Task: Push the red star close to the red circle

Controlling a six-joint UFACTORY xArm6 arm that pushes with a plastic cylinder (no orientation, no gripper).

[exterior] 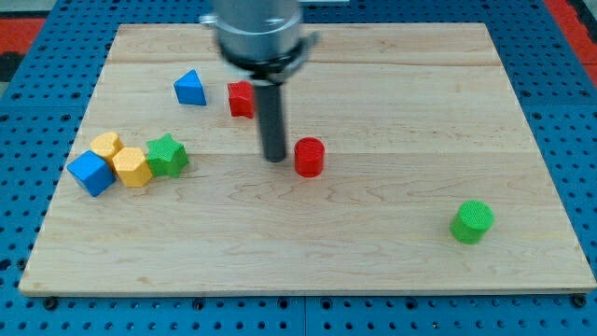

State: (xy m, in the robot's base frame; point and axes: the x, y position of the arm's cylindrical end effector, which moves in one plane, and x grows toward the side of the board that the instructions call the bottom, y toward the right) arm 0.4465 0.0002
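The red star (241, 99) lies near the view's top, left of the middle, partly hidden by the rod. The red circle (310, 157), a short cylinder, stands near the board's middle. My tip (274, 159) rests on the board just left of the red circle, with a small gap between them, and below and right of the red star.
A blue triangle (190, 89) lies left of the red star. At the view's left sit a green star (167, 155), two yellow blocks (131, 167) (106, 146) and a blue cube (90, 173). A green circle (473, 222) stands at lower right. The wooden board (373, 261) ends on a blue pegboard.
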